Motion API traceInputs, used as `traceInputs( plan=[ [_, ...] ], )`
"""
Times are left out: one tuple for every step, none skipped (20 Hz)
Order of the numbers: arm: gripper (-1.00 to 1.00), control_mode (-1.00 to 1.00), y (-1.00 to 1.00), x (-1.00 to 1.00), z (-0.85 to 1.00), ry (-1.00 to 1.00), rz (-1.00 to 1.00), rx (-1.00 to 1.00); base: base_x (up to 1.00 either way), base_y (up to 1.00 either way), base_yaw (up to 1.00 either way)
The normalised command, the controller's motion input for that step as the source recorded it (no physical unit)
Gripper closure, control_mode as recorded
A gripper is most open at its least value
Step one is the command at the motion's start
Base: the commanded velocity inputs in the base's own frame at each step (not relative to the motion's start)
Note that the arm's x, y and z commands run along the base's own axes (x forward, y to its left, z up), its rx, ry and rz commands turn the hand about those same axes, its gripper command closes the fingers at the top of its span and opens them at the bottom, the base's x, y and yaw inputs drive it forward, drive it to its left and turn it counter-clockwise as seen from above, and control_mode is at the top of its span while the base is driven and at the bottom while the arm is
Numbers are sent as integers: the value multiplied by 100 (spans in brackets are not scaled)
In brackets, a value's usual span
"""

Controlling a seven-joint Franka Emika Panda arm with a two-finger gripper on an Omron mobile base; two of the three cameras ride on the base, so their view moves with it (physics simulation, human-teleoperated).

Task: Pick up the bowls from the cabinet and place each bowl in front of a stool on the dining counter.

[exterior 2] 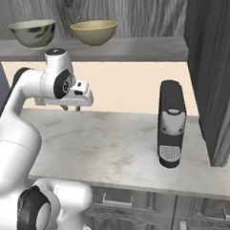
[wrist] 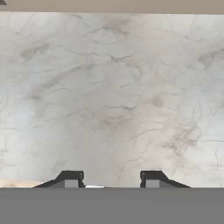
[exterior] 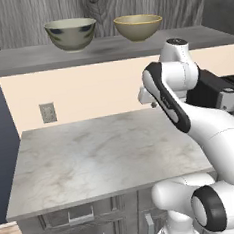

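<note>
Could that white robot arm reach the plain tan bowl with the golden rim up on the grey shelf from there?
Probably yes. The tan bowl stands at the open front of the grey shelf, above the open gripper, which points down at the marble counter. Nothing stands between them.

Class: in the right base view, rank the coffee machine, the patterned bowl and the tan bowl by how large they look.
1. Coffee machine, clearly largest, though nearer the camera.
2-3. Patterned bowl and tan bowl look alike in size, side by side on the cabinet shelf; unranked.
</note>
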Motion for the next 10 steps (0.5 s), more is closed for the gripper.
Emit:
traceInputs(
  plan=[
    [-100, -100, 0, 0, 1, 0, 0, 0, 0, 0, 0],
    [-100, -100, 0, 0, 9, 0, 1, -1, 0, 0, 0],
    [-100, -100, 0, -14, 16, -2, 1, 0, 0, 0, 0],
    [-100, -100, 0, -28, 4, -3, 2, -2, 0, 0, 0],
    [-100, -100, 0, -29, 4, -4, 2, -3, 0, 0, 0],
    [-100, -100, 0, -34, 19, -9, 4, -1, 0, 0, 0],
    [-100, -100, 0, -36, 19, -10, 4, -3, 0, 0, 0],
    [-100, -100, 0, -32, 28, -11, 4, -2, 0, 0, 0],
    [-100, -100, 0, -33, 34, -9, 7, -3, 0, 0, 0],
    [-100, -100, -2, -36, 30, -13, 5, -3, 0, 0, 0]
  ],
)
